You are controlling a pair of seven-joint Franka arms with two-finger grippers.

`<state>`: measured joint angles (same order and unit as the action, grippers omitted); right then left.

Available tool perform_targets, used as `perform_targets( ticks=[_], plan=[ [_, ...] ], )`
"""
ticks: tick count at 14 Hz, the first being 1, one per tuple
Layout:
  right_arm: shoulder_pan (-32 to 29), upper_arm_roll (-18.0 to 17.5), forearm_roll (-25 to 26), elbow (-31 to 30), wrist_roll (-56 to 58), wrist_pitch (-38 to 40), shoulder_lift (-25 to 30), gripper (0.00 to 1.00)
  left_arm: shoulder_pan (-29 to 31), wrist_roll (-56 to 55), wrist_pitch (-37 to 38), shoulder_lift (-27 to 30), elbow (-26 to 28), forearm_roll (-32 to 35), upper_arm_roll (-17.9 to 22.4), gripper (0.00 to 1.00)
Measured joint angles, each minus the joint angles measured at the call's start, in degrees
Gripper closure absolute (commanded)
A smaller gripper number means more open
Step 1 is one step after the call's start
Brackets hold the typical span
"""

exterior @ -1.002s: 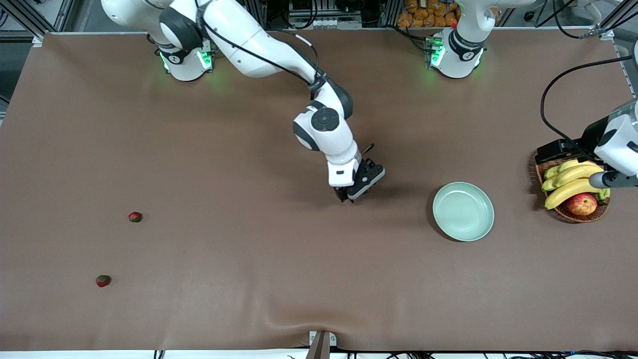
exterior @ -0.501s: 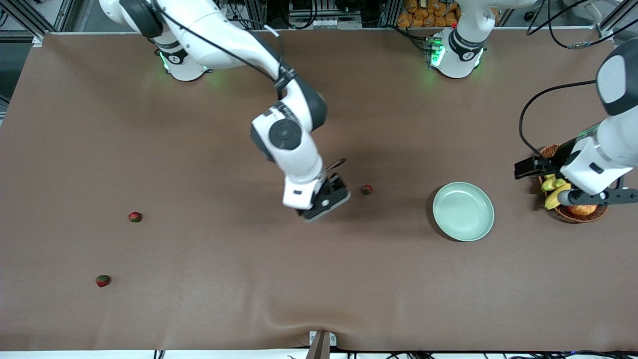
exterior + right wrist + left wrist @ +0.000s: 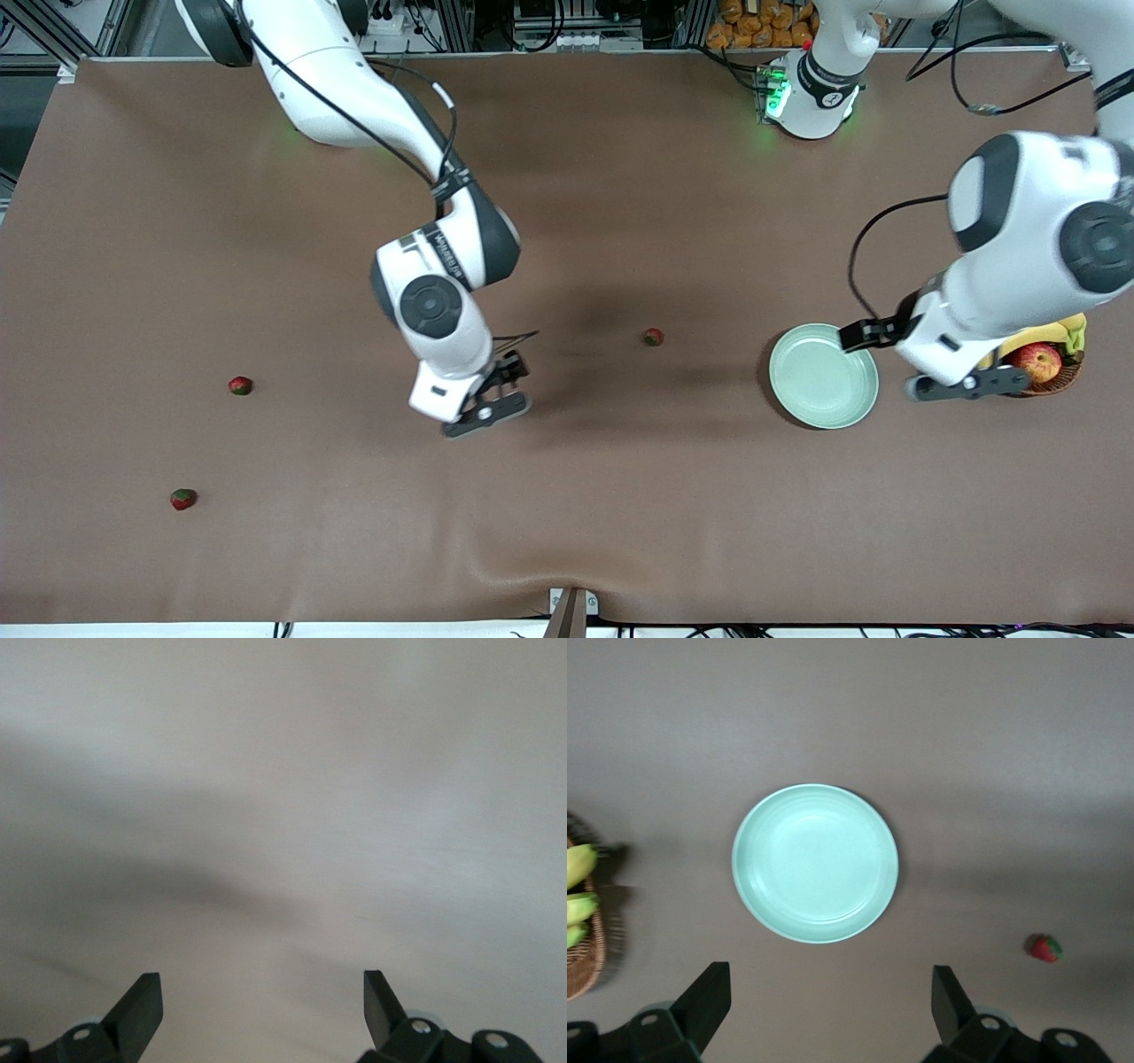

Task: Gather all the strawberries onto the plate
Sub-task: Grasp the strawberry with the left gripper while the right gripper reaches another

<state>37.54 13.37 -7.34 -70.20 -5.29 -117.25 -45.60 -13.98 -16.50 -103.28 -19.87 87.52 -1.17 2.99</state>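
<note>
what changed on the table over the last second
The right gripper let go of a strawberry on the table short of the plate, then drew away toward the right arm's end, open and empty. The left gripper swung from over the basket to beside the plate, open. The other two strawberries and the plate stayed put.

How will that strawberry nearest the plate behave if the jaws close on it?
The strawberry is tiny, rounded and lies loose on the bare table, so a nudge would probably roll it. It looks light; lifting should be easy. Its small tapered body may slip from wide jaws unless they are centred.
</note>
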Motion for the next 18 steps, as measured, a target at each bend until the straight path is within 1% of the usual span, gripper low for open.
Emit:
perform_targets(
  ticks=[2, 4, 7, 10, 13, 15, 18],
  plan=[
    [-0.5, 4.0, 0.0, -0.1, 0.0, 2.0, 0.2, 0.00, -1.4, -2.0, -2.0, -1.9, 0.1, 0.0, 0.0, 0.00],
    [-3.6, 5.8, 0.0, -1.1, 0.0, 2.7, 0.2, 0.00, -3.0, -4.9, -5.0, -3.9, 0.6, 0.0, -0.1, 0.00],
    [-11.0, 6.0, 0.0, -3.6, 2.4, 2.7, 0.2, 0.00, -6.3, -12.0, -11.4, -6.6, 2.9, 0.0, -0.3, 0.00],
    [-16.4, 6.0, 0.0, -6.4, 4.4, 2.5, 0.2, 0.00, -11.4, -19.6, -14.3, -8.4, 5.2, 0.0, -0.5, 0.00],
    [-21.5, 6.0, -0.1, -7.5, 11.9, 2.3, 0.2, 0.00, -14.5, -25.8, -17.7, -9.0, 7.7, 0.0, -1.2, 0.00],
    [-23.7, 6.0, -0.2, -8.9, 15.3, 2.0, 0.2, 0.00, -16.7, -30.0, -22.3, -9.8, 9.8, 0.0, -1.5, 0.00],
    [-24.6, 6.0, -0.2, -14.2, 19.2, -3.1, 1.1, 0.00, -19.8, -34.7, -27.2, -12.4, 11.5, 0.0, -1.6, 0.00]
  ],
)
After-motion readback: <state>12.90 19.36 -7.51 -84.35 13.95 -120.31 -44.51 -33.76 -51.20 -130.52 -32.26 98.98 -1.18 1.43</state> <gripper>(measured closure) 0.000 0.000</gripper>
